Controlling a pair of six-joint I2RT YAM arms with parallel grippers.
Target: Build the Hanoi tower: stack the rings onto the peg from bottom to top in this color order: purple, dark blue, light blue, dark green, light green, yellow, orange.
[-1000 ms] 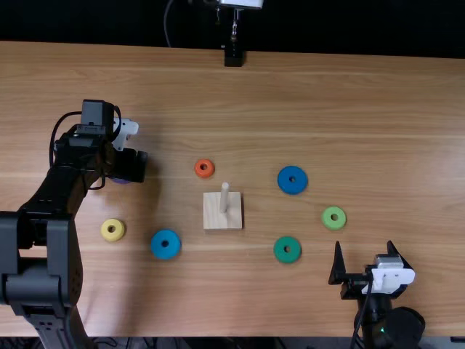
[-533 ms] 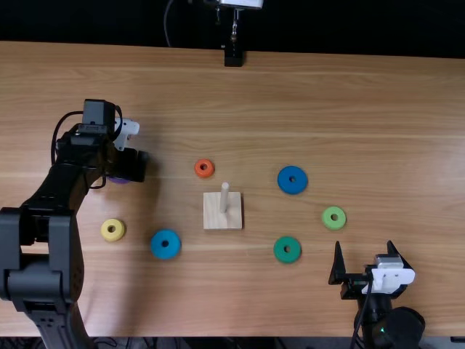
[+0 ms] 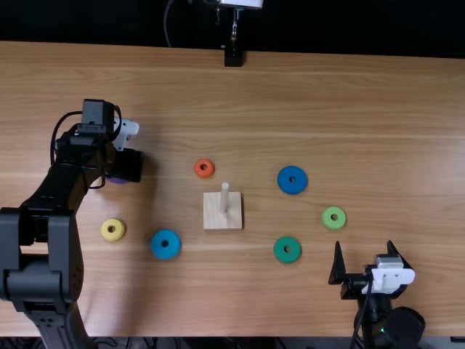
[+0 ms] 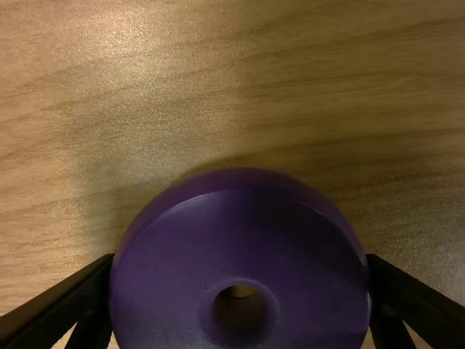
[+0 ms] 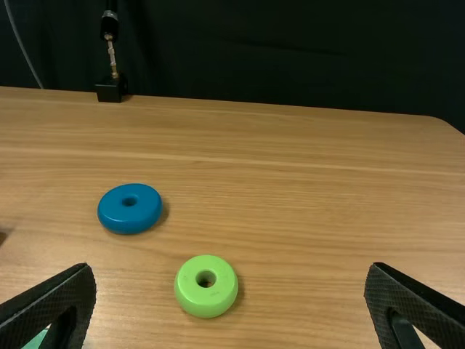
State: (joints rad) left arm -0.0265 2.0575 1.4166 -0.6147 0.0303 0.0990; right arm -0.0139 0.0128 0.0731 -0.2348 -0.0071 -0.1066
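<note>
Setting: reads as a robotics lab or test station. Basis: two black jointed robot arms, left arm [image 3: 64, 269] and right arm [image 3: 396, 331], come in at the near edge of a light brown wooden table [image 3: 341, 102]. Loose black cable [image 3: 52, 138] loops beside the left arm's wrist; more wiring [image 3: 131, 342] lies along the near edge. Far side: dark backdrop [image 5: 290, 47], apparently cloth, behind the tabletop. Black mount [image 3: 233, 57] with a thin upright stands at the far edge, a thin cable [image 3: 166, 25] near it. Test pieces: coloured rings [image 3: 293, 179] spread around a wooden peg [image 3: 224, 198] on a square block [image 3: 211, 218].
</note>
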